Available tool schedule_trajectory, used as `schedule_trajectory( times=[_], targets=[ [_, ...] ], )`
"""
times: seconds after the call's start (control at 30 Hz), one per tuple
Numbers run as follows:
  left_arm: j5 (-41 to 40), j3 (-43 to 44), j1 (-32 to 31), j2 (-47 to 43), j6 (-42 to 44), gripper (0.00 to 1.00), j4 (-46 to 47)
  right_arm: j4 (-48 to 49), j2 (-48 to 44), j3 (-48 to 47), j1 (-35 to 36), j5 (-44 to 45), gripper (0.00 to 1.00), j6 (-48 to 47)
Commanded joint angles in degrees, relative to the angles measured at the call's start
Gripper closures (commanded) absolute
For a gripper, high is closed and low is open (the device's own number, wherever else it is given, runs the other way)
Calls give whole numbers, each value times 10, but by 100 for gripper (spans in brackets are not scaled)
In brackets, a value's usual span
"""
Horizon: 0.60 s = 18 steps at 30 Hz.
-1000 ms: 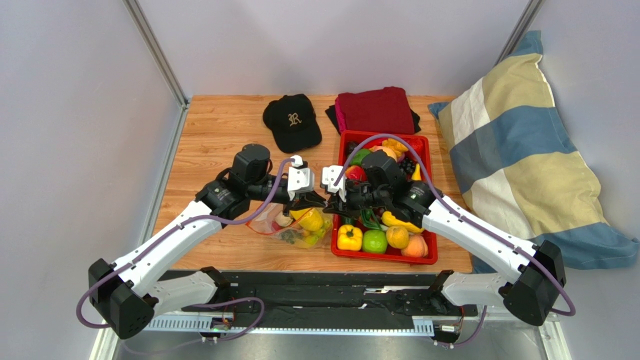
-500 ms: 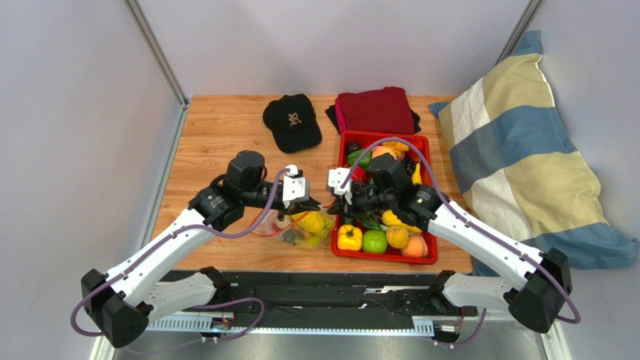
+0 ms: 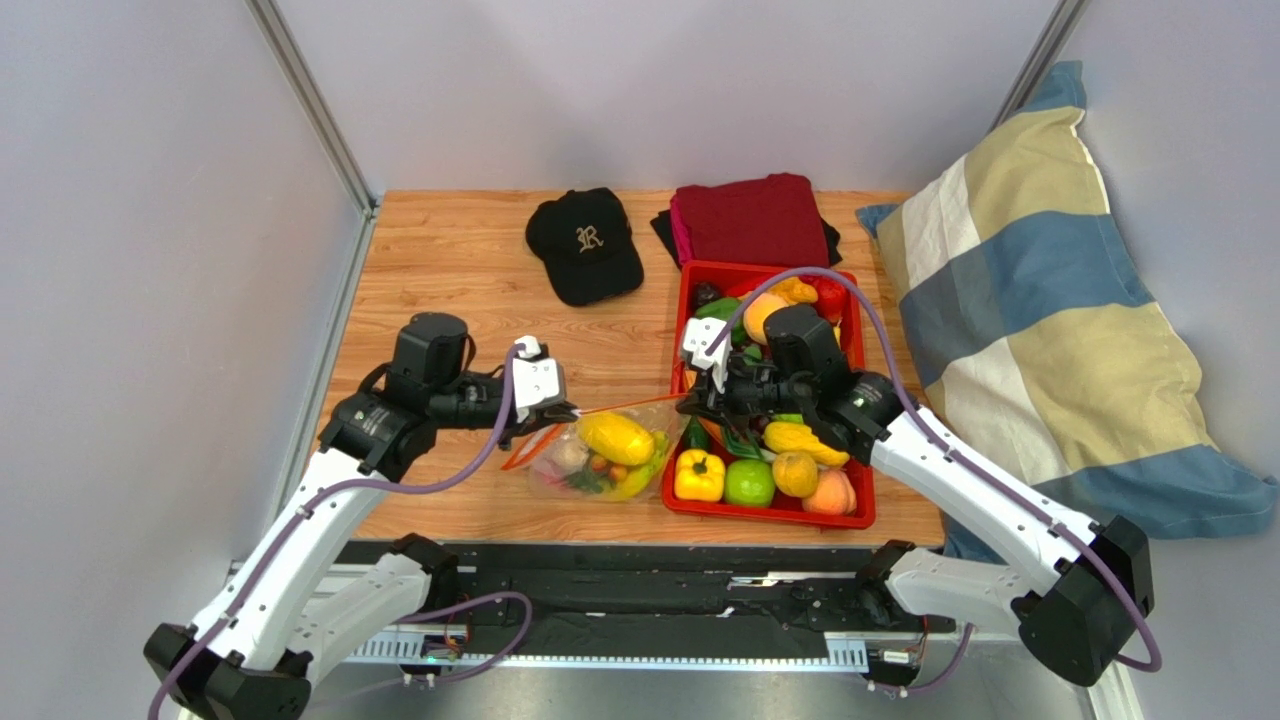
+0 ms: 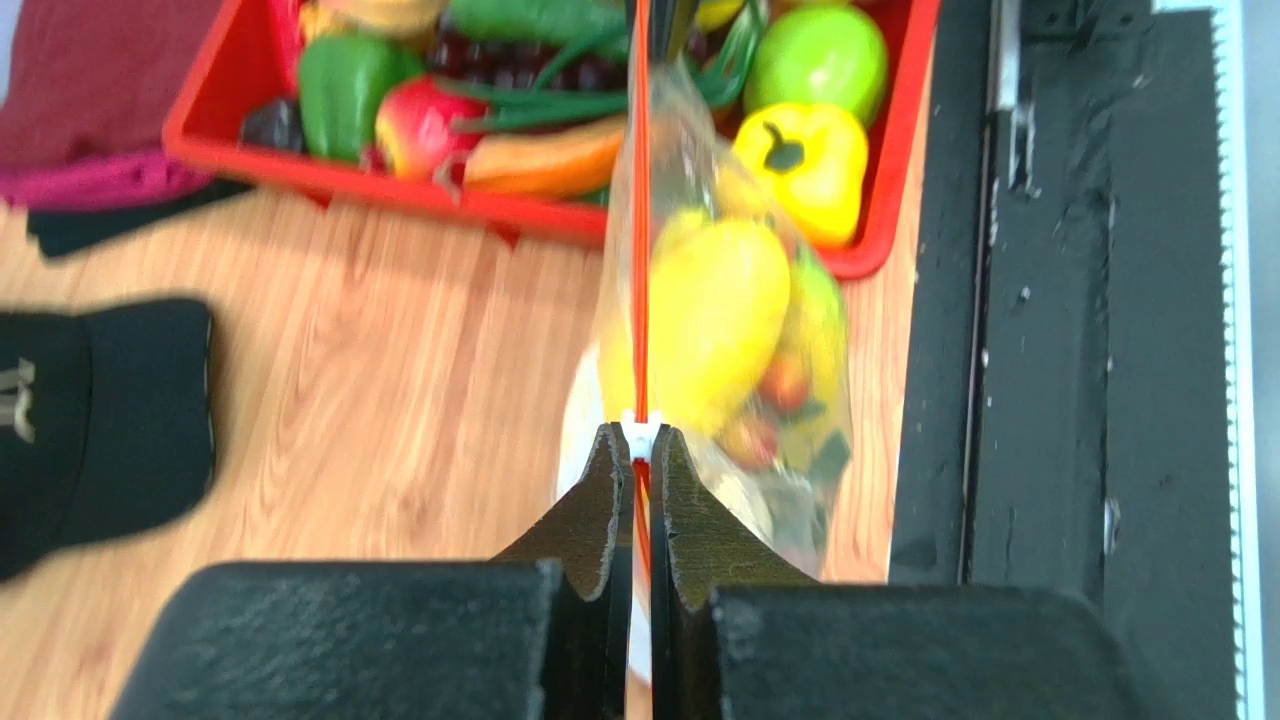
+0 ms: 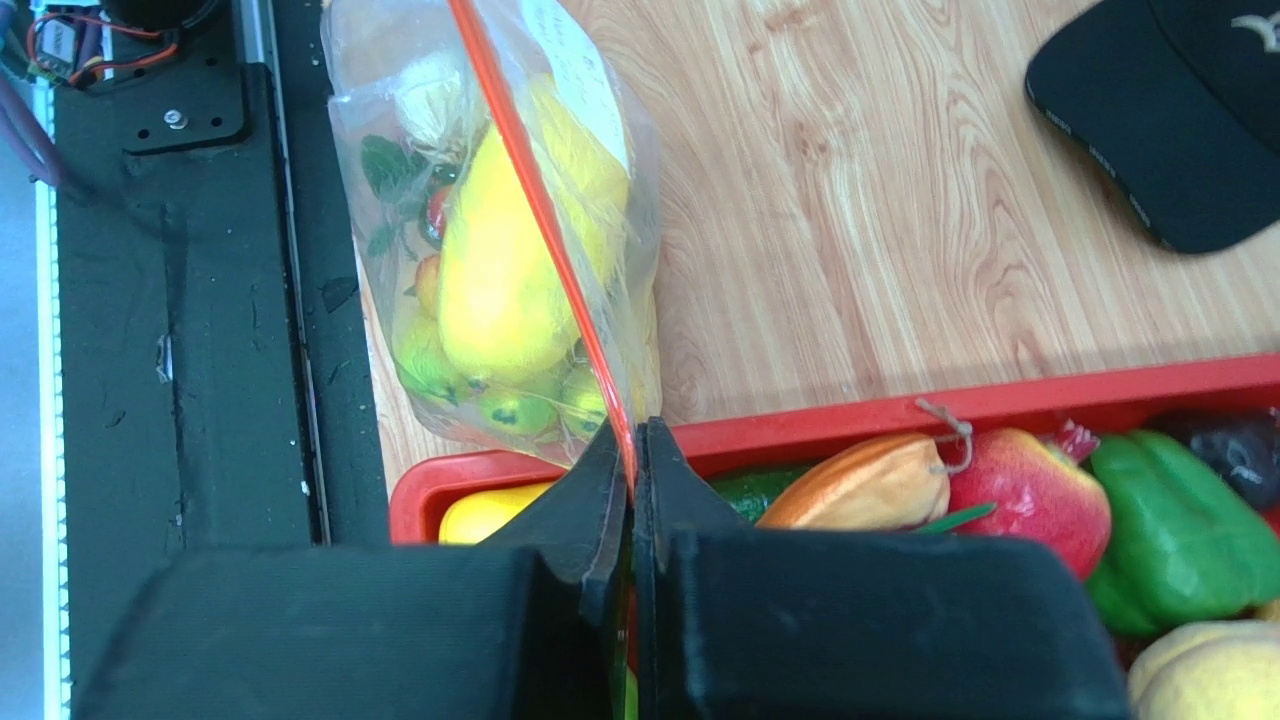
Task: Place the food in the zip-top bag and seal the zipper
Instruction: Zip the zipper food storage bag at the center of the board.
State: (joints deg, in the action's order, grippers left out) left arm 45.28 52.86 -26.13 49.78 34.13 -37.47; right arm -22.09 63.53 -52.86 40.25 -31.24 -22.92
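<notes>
At lower centre of the overhead view, the zip-top bag (image 3: 609,450) hung above the counter (image 3: 451,270), loaded with food: a yellow mango-like fruit (image 4: 706,323) and small green pieces (image 5: 519,408). The film looked thin, slick and floppy, the load light. The left end effector (image 4: 639,450) was clenched on the zipper's white slider, the right end effector (image 5: 631,443) on one end of the zipper, the strip taut between. That stiffer zipper seemed the only sound hold. Beyond stood the red tray (image 5: 781,428).
</notes>
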Motion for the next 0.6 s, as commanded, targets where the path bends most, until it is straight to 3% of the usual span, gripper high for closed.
schedule_trajectory(
  times=[0.0,0.37,0.57],
  targets=[
    [-22,18,50,-36,81,100,-153,18,-19,6,-19,41,100,25],
    [-168,26,125,-130,156,100,-326,34,-16,13,-33,69,100,45],
    [-240,14,125,-187,143,100,-320,53,4,3,-34,44,100,50]
  ],
)
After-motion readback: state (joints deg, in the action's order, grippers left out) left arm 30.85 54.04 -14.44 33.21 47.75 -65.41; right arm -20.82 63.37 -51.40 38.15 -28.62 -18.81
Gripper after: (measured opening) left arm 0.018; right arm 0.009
